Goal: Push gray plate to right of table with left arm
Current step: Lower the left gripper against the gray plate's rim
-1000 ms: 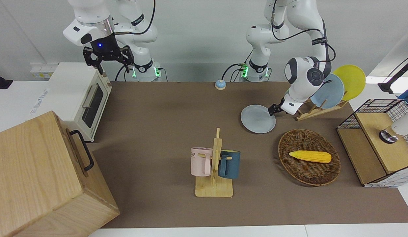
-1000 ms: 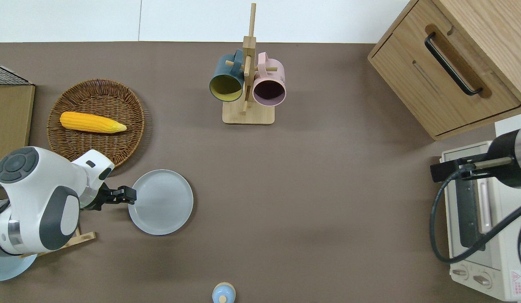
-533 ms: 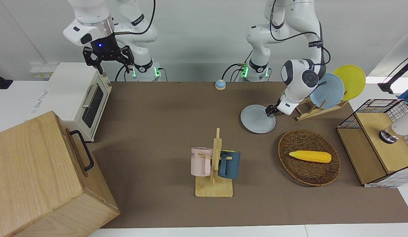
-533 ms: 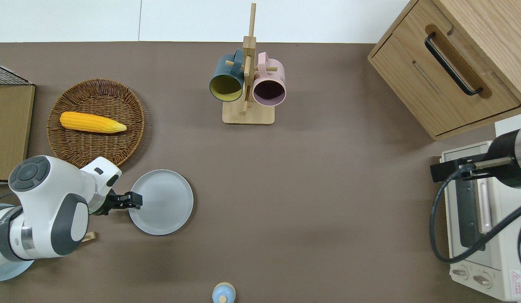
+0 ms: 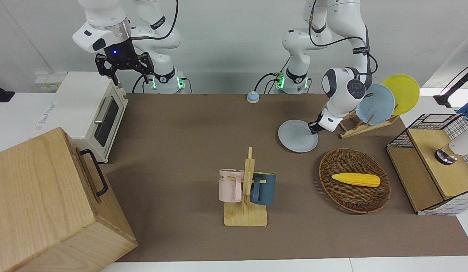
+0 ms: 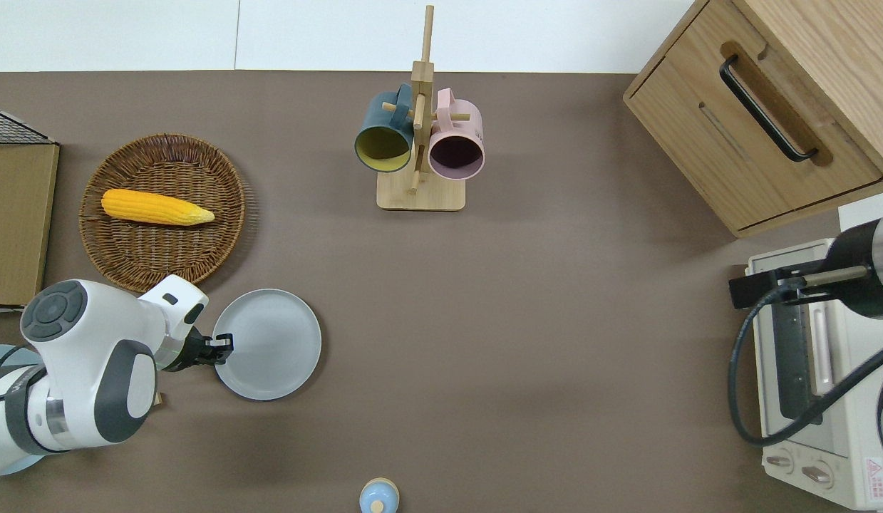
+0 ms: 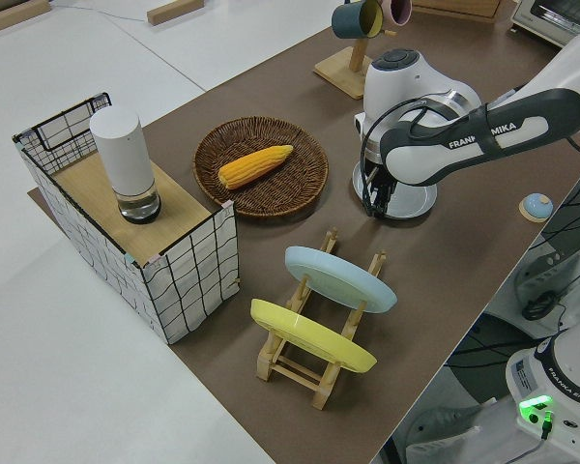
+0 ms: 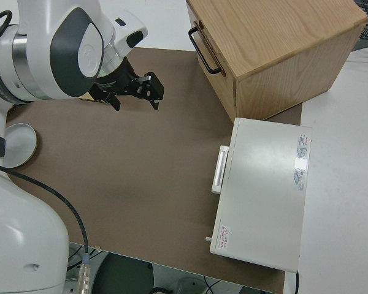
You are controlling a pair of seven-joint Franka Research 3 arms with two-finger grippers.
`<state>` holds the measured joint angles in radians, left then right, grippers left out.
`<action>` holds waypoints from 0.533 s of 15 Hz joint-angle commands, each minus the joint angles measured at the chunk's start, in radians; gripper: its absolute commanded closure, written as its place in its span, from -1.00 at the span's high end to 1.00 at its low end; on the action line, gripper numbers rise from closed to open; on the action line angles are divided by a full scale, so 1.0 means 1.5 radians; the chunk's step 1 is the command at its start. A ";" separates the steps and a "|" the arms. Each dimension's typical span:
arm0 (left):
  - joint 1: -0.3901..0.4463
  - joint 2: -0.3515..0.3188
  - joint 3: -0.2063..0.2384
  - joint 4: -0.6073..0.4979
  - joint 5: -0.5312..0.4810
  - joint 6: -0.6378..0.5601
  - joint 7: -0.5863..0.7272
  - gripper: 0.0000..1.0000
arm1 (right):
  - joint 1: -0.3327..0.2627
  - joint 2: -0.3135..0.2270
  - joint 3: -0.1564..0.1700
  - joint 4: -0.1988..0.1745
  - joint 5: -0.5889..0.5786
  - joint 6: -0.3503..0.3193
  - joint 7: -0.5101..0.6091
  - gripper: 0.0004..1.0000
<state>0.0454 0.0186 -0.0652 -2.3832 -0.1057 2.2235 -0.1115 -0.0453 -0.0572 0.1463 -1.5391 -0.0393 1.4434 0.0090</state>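
One gray plate [image 6: 267,343] lies flat on the bench [image 6: 527,342], its rim touching the left hand [image 6: 222,347]; that hand is nearly closed. The right arm is parked, its hand [image 8: 130,87] spread. Two more plates [image 7: 338,278] stand racked, fully seen only in the left side view.

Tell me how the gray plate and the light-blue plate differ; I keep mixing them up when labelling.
The gray plate lies flat on the table, while the light-blue plate stands tilted on edge in the wooden rack. The gray plate is a paler, duller blue-gray; the light-blue plate is a brighter blue. The left gripper is at the gray plate's rim; nothing touches the light-blue plate but its rack. Both are round, shallow and plain.
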 commanded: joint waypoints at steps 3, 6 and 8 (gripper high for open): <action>-0.002 -0.002 -0.001 -0.016 -0.010 0.021 -0.004 -1.00 | -0.005 -0.005 0.002 -0.003 0.002 -0.001 -0.013 0.99; -0.010 -0.002 -0.005 -0.017 -0.017 0.021 -0.005 -1.00 | -0.005 -0.005 0.002 -0.003 0.002 -0.001 -0.013 0.99; -0.011 -0.002 -0.025 -0.017 -0.038 0.021 -0.006 -1.00 | -0.005 -0.005 0.001 -0.003 0.002 -0.001 -0.013 0.99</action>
<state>0.0444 0.0101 -0.0697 -2.3843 -0.1203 2.2263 -0.1117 -0.0453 -0.0572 0.1463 -1.5391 -0.0393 1.4434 0.0090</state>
